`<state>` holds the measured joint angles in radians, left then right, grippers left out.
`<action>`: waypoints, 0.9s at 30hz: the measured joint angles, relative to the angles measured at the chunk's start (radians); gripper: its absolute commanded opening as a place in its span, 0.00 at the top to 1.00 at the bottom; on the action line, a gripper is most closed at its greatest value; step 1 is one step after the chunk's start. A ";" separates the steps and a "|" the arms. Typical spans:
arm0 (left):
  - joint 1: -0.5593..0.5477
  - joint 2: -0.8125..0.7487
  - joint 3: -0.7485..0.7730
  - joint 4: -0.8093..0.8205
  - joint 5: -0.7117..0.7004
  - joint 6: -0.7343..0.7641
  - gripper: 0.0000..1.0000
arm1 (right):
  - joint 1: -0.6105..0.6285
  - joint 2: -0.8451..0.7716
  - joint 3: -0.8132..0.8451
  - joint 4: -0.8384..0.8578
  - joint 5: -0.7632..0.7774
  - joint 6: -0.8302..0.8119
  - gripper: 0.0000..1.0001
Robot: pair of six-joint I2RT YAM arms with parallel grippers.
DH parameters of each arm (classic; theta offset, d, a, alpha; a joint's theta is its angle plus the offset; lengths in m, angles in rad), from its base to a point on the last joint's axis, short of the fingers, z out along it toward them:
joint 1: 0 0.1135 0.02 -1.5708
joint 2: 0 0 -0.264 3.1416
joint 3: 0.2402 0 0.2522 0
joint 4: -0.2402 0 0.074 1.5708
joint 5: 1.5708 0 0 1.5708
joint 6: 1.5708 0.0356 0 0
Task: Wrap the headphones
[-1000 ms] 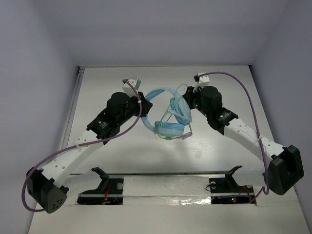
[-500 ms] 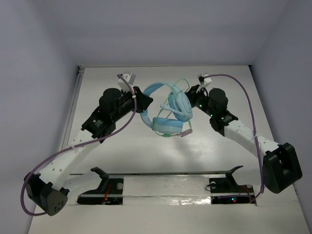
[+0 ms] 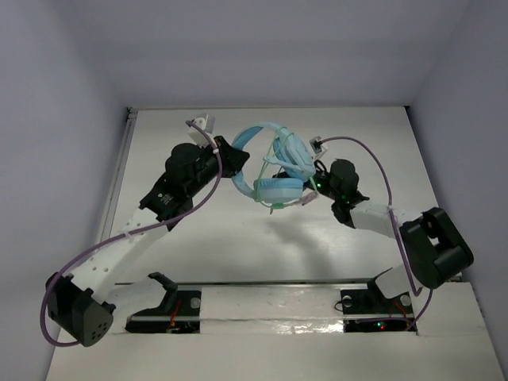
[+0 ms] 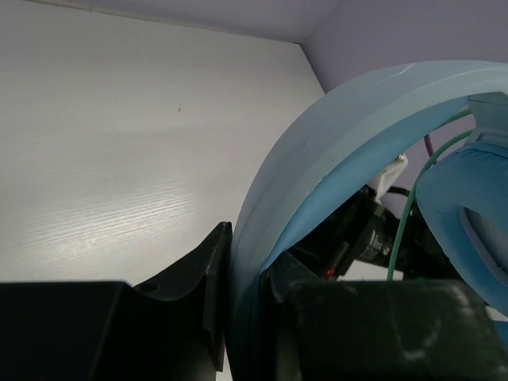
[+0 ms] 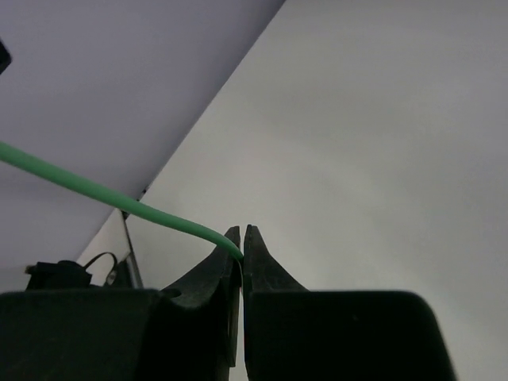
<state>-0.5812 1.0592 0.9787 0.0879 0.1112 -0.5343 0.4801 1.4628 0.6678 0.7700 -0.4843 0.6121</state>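
Note:
The light blue headphones [image 3: 274,171] hang above the table's middle, headband [image 3: 252,139] arching to the left, ear cups [image 3: 279,189] stacked at the right. The pale green cord [image 3: 287,200] loops around the cups. My left gripper [image 3: 236,163] is shut on the headband, which arches through the right half of the left wrist view [image 4: 317,151]. My right gripper [image 3: 312,188] reaches in under the cups, shut on the cord; the right wrist view shows the cord [image 5: 103,194] pinched between its fingertips [image 5: 243,246].
Purple arm cables [image 3: 373,159] arc over both arms. A rail with two black brackets [image 3: 171,290] runs along the near edge. White walls enclose the table; its left edge [image 3: 119,182] has a metal strip.
The right arm has folded back and swung its gripper down and left, in under the cups, drawing the cord. The left gripper has lifted the headband slightly toward the far side.

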 measured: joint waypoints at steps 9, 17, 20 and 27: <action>0.000 0.124 -0.114 0.149 -0.253 -0.086 1.00 | 0.019 0.032 -0.134 0.151 -0.048 0.266 1.00; -0.003 0.276 -0.153 0.267 -0.367 -0.151 1.00 | 0.029 0.102 -0.207 0.349 -0.057 0.514 0.93; -0.007 0.312 -0.154 0.291 -0.391 -0.164 1.00 | 0.041 0.141 -0.217 0.401 -0.045 0.560 0.92; -0.010 0.412 -0.158 0.330 -0.447 -0.190 1.00 | 0.082 0.287 -0.252 0.526 -0.019 0.647 0.89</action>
<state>-0.5915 1.4712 0.8204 0.4183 -0.3359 -0.7238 0.5625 1.7500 0.4156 1.2957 -0.5030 1.2594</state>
